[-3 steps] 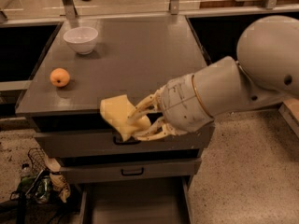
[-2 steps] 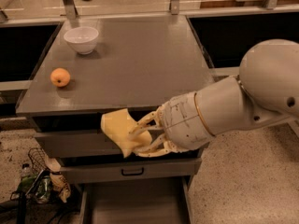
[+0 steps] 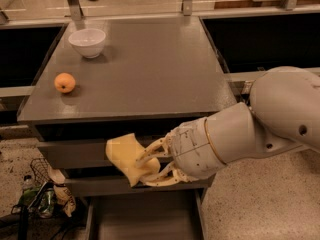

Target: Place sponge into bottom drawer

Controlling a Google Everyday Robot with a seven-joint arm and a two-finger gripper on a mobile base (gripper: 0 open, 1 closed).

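Note:
My gripper [image 3: 145, 166] is shut on the pale yellow sponge [image 3: 125, 155] and holds it in front of the grey cabinet, at the level of the two upper drawers. The bottom drawer [image 3: 145, 219] is pulled out below, its flat grey inside showing just under the sponge and gripper. The sponge hangs in the air above the drawer's open space. My big white arm [image 3: 260, 129] comes in from the right.
On the grey cabinet top [image 3: 150, 64] stand a white bowl [image 3: 87, 42] at the back left and an orange fruit [image 3: 65, 82] at the left edge. A wire basket with clutter [image 3: 42, 194] lies on the floor at the left.
My gripper has moved down with the sponge, from the level of the cabinet top's front edge to in front of the upper drawers.

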